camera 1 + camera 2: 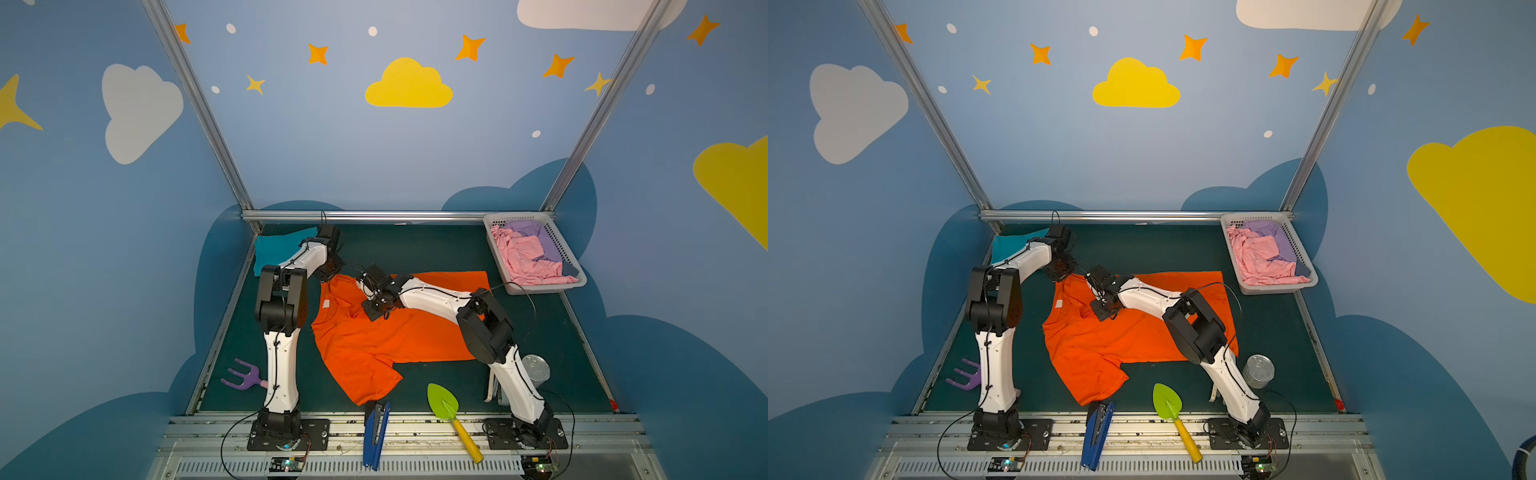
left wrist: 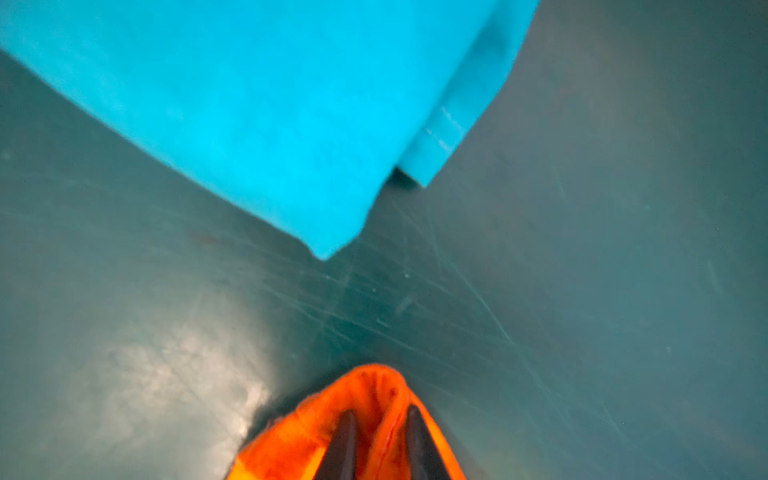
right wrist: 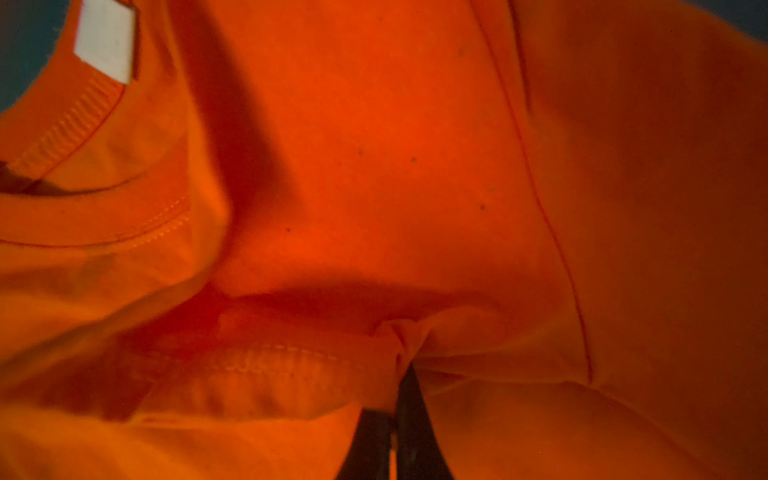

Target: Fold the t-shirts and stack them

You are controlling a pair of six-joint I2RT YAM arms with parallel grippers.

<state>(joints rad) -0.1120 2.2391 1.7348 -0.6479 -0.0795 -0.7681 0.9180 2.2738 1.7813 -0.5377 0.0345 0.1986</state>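
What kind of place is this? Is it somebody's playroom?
Probably a robot practice booth, painted like a playroom. A left arm and a right arm are bolted to a rail, working on a shirt; the cloud walls meet at metal frame poles.

The spread shirt (image 1: 374,332) lies in the middle of the table (image 1: 415,249). Behind it, in the far left corner, lies the folded shirt (image 1: 270,249). The basket (image 1: 536,289) stands in the far right corner, with clothes (image 1: 523,253) in it. Near the front are a fork (image 1: 243,376) at left, a shovel (image 1: 442,401) before the spread shirt, and a can (image 1: 536,368) at right.
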